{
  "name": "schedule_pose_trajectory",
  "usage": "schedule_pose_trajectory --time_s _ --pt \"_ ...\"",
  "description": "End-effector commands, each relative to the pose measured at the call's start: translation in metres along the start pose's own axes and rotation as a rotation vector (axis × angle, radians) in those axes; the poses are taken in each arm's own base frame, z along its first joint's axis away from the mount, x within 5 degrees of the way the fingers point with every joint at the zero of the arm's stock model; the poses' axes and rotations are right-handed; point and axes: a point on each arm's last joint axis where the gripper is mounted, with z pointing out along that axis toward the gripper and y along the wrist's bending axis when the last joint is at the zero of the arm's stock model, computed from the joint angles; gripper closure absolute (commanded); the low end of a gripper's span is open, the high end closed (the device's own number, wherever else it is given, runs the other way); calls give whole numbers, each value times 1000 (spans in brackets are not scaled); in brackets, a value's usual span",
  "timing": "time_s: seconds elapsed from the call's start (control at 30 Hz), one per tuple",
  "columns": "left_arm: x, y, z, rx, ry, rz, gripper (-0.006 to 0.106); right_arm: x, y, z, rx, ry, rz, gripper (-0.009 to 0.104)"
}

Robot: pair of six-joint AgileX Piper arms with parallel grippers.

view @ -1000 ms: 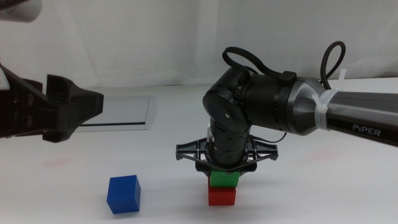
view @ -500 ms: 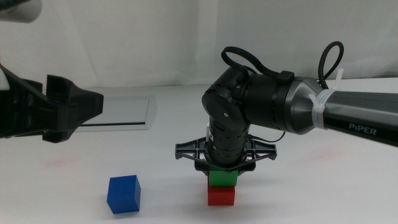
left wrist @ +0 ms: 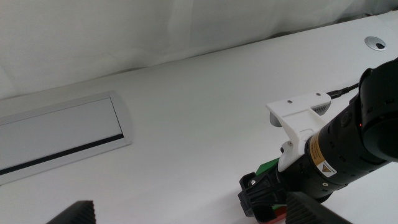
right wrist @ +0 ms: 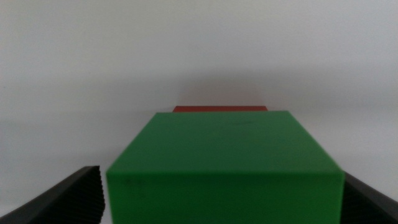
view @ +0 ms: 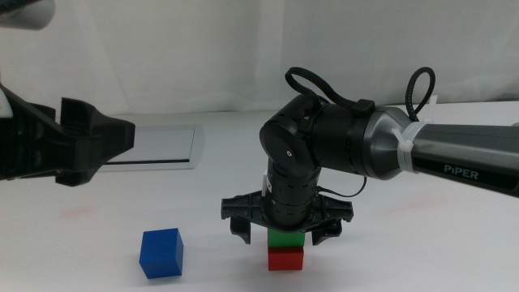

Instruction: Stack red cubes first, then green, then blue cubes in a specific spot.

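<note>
At lower centre, the green cube sits on the red cube — right gripper spread, gripping nothing. Blue cube: probably light, rigid — grip opposite flat faces. Left gripper waits, parted.

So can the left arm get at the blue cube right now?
Probably yes. The blue cube sits alone on bare table, apart from the stack where the right claw stands open around the green cube. The left claw hovers open up behind it.
</note>
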Motion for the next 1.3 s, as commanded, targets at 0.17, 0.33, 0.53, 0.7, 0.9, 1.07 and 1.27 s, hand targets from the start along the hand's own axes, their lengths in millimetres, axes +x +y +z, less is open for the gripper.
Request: schedule_pose_trajectory --time_s 0.17,0.33,0.53,0.7,0.9,1.07,1.27 --pt "1 -2 0 16 0 -3 25 -3 -4 -28 -30 -69 -15 4" --pt "1 -2 0 16 0 -3 25 -8 -11 -76 -61 -197 -52 4" --pt "1 -2 0 16 0 -3 25 -12 -20 -137 -117 -373 -188 4" --pt "1 -2 0 14 0 -2 25 -21 -43 -176 -153 -494 -260 5" --pt "1 -2 0 10 0 1 25 -44 -110 -212 -90 -596 -212 8" --pt "1 -2 0 10 0 1 25 -47 -170 -240 9 -621 -220 8" --pt "0 -2 0 11 -7 1 25 -21 -195 -268 -50 -616 -349 9"
